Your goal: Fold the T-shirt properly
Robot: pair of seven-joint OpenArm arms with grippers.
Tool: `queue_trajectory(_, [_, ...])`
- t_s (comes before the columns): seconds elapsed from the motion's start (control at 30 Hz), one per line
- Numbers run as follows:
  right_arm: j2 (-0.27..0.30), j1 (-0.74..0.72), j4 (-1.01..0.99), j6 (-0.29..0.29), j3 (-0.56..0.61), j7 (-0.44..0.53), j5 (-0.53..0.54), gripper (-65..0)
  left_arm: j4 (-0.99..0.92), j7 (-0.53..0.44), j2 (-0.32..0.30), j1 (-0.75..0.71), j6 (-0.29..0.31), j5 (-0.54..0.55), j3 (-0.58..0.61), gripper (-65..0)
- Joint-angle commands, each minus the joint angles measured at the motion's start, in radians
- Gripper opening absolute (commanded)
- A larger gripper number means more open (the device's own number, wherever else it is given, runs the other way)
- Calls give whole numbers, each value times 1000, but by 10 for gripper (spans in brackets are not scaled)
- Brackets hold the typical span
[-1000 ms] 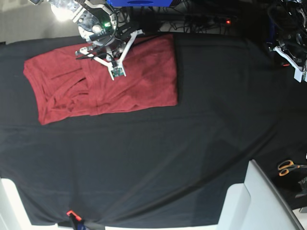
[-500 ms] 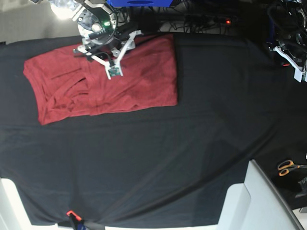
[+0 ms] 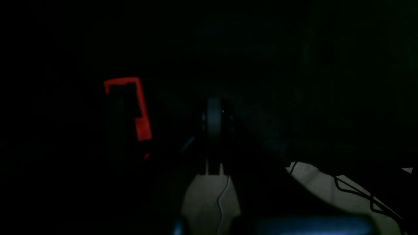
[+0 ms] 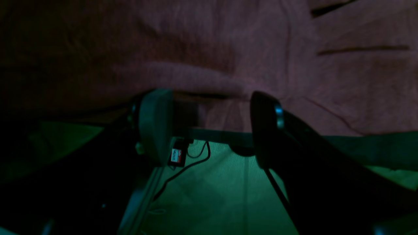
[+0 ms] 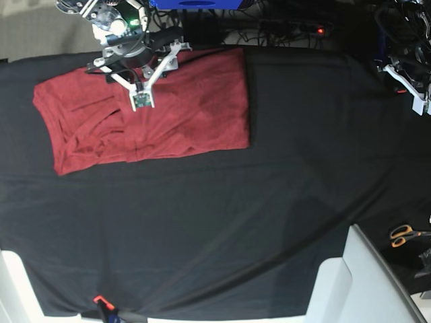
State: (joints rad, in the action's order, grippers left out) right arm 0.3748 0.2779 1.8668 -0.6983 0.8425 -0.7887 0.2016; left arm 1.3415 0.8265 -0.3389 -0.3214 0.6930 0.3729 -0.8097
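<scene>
T-shirt (image 5: 145, 111), brick-red and already gathered into a rough rectangle, lies on the black table cover (image 5: 269, 202) at the far left of the base view, its long axis running left to right along the table's far edge, with creased, layered folds on its left part and a smoother panel on its right. From where I stand, the right gripper (image 5: 133, 70) hangs over the shirt's far edge, near the middle of that long side, so the cloth spreads out from it toward the near side and to both ends. In the right wrist view its two fingers (image 4: 156, 124) stand apart with nothing between them, the red fabric (image 4: 228, 49) lying just beyond the tips; it holds no cloth. The left gripper (image 5: 414, 91) sits at the far right corner of the table, well apart from the shirt, and its own camera shows its fingers (image 3: 214, 117) pressed together on nothing. I judge that any next fold falls to the right arm, being much the nearer.
</scene>
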Motion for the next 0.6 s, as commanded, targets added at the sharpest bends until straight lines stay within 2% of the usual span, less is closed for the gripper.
queue_trajectory(0.0, [8, -4, 35, 0, 2, 15, -9, -294, 13, -12, -22, -2, 5, 10, -6, -650])
queue_trajectory(0.27, [5, -33, 84, 0, 8, 15, -9, -294, 13, -12, -22, -2, 5, 10, -6, -650])
queue_trajectory(0.47, [-1, -114, 9, 0, 113, 15, -4, -305, 13, -12, -22, -2, 5, 11, -6, -650])
queue_trajectory(0.53, [-24, -127, -43, 0, 126, 15, -4, -372, 13, -14, -22, -2, 5, 11, -6, -650])
queue_trajectory(0.57, [-30, -127, -69, 0, 128, 15, -4, -432, 13, -14, -22, -2, 5, 11, -6, -650])
